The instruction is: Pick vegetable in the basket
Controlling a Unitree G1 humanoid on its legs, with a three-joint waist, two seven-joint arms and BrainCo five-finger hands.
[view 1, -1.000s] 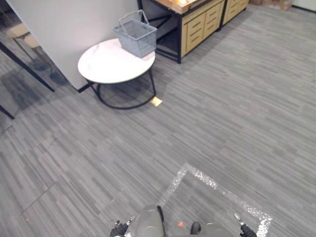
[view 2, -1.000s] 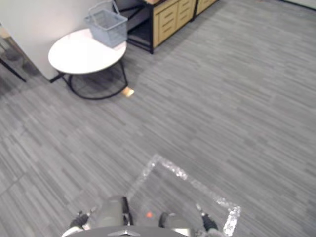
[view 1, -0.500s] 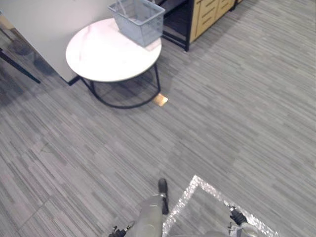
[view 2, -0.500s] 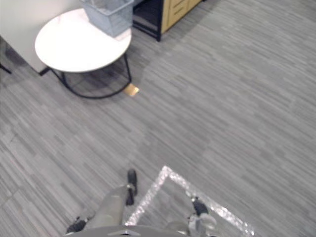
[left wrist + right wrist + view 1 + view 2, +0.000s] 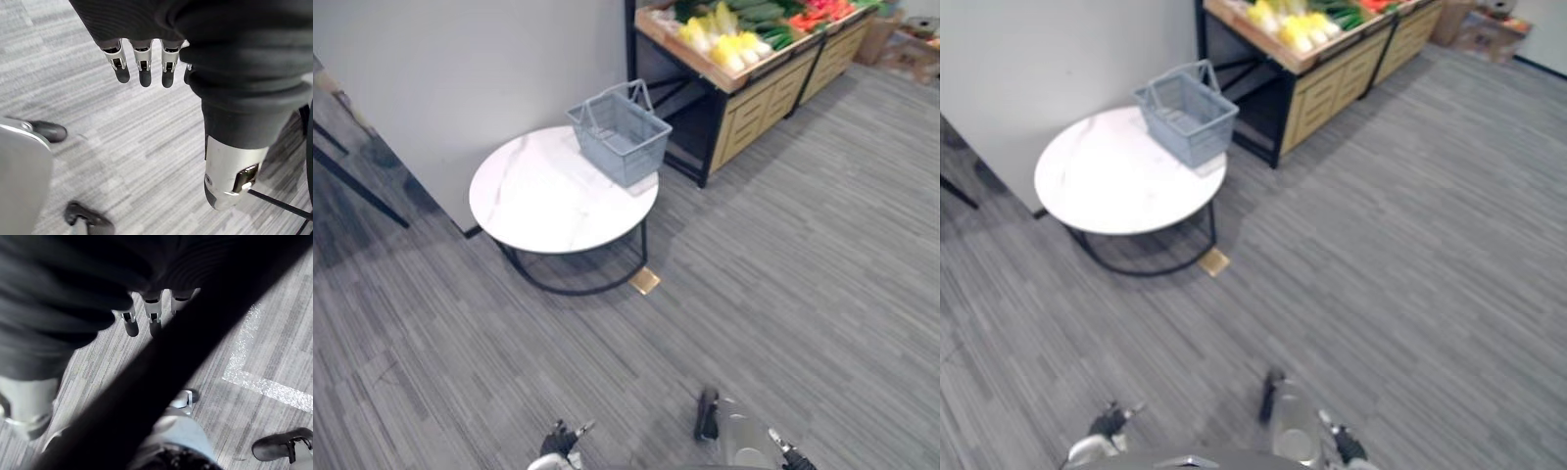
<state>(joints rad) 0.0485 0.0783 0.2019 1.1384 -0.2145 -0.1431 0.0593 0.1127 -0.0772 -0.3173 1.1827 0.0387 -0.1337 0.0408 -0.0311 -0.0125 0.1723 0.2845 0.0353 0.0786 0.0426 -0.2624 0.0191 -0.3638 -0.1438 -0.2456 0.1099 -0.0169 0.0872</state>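
Note:
A grey wire basket point(image 5: 622, 137) with two raised handles stands on the back right part of a round white table point(image 5: 543, 201); I cannot see anything inside it. Behind it, a wooden stand point(image 5: 759, 122) carries yellow vegetables point(image 5: 729, 44), green ones point(image 5: 764, 15) and red ones point(image 5: 813, 15). My left hand point(image 5: 142, 63) hangs over the carpet, far from the table, with its fingers straight and nothing in it. My right hand point(image 5: 152, 318) also hangs over the floor, its fingers relaxed and holding nothing.
A grey wall point(image 5: 460, 78) stands behind the table. The table has a black metal frame, and a small yellow tag point(image 5: 645, 281) lies on the carpet by it. Cardboard boxes point(image 5: 1484, 24) sit at the far right. Open grey carpet stretches between me and the table.
The whole picture has shifted, so the camera moved: the table and basket sit lower, the vegetable stand has come into view, and the silver tape on the floor has left it.

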